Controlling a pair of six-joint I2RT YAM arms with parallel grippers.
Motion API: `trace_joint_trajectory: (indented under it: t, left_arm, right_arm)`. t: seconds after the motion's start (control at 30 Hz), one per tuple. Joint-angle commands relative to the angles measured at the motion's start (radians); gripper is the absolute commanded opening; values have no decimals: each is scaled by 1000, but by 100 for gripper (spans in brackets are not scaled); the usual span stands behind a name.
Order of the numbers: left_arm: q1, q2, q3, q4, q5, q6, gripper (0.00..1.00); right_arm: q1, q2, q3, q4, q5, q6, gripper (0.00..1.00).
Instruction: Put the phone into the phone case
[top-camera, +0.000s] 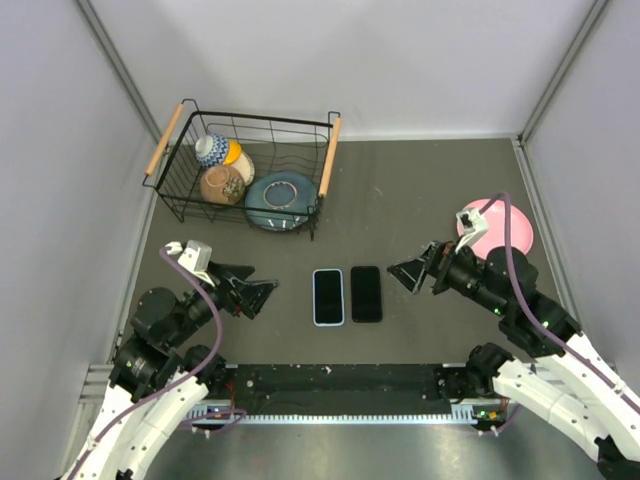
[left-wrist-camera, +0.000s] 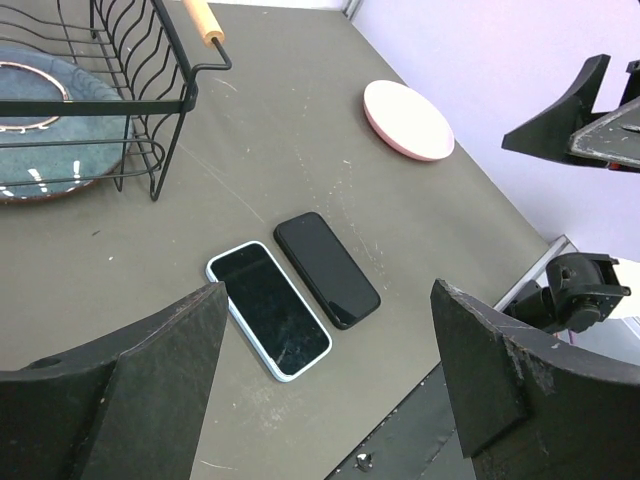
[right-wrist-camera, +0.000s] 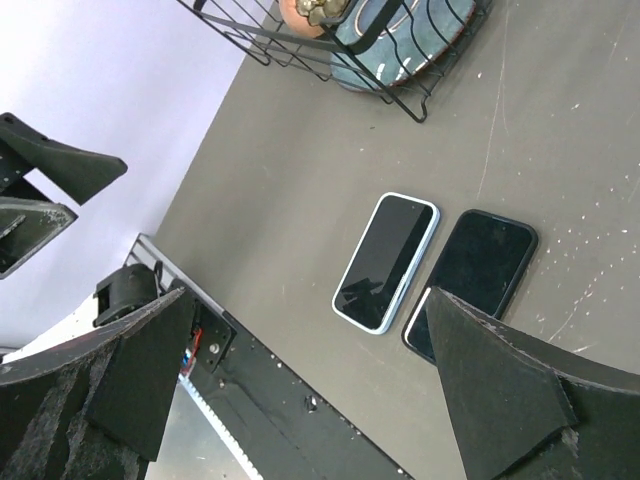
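Seen from above, a black wire basket (top-camera: 250, 135) with wooden handles sits on the dark surface (top-camera: 400, 190) at about 10 o'clock. It holds a blue-and-white patterned bowl (top-camera: 211, 150), a brown bowl (top-camera: 222, 185) and a blue-grey plate (top-camera: 281, 200) at its right end.

At about 8 o'clock the left pincer (top-camera: 262, 292) hangs above the surface with its fingers spread wide and nothing between them. It points toward 3 o'clock, at the two flat things in the middle.

These two lie face up just below centre, toward 6 o'clock, with their long edges parallel and running from 12 to 6. They are just beside each other, and whether they touch cannot be told. The left one is a pale-blue-rimmed slab (top-camera: 328, 297). Its face is glossy black with rounded corners, and the left wrist view shows faint smudges or scratches on it. At its 3 o'clock lies the black slab (top-camera: 366, 294), much the same in outline, glossy, with a dark rim. The views do not settle which of the two is the phone and which is the case. Nor do they show whether the pale rim is a case that already has a phone in it. Neither pincer touches either slab.

At the black slab's 3 o'clock, near but apart, the right pincer (top-camera: 405, 272) points back toward 9 o'clock. Its fingers are parted and hold nothing.

Behind it, at about 3 o'clock on the surface, lies a pink plate (top-camera: 510, 235), partly crossed by the arm's purple cable (top-camera: 508, 215).
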Motion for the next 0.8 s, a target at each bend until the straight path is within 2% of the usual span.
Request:
trace_joint_trajectory:
  t: [0.0,0.43,0.77]
  left_arm:
    - [3,14,9,53,-7,-10,88]
    - [2,80,76,13,4,-16,89]
    - [2,78,78,39,1,-10,89]
  right_arm:
    - [5,-27,-25,-15,18,22,99]
    - [7,-21,81,-12,54,-33,99]
    - [7,7,89,-13,38,-48,99]
